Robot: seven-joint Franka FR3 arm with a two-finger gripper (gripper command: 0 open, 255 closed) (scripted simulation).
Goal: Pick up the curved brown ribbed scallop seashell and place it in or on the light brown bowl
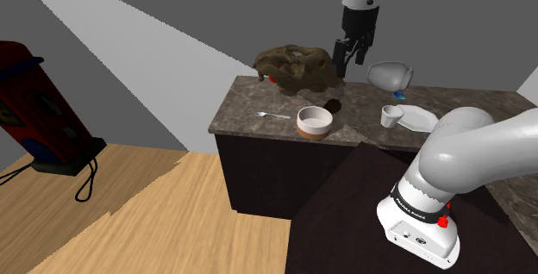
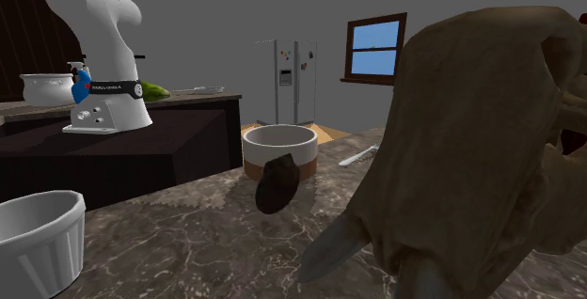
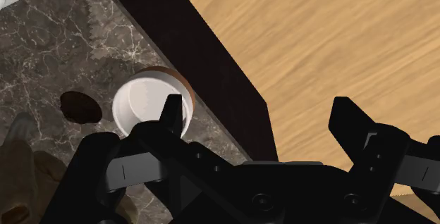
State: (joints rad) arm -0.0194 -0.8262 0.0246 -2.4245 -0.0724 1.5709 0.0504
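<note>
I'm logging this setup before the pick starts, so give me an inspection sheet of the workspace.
Surface: dark marbled countertop on a dark cabinet.
Job's things: dark brown seashell lies on the counter beside the light brown bowl, not touching it; the bowl is white inside and empty.
Clutter: fork, large brown skull-like object, white jug on its side, small white cup, white plate.
Grippers: gripper open, holding nothing, above the counter.
Cables: black cord on the floor by a red machine.
Surroundings: wood floor, grey walls, fridge, window.
</note>
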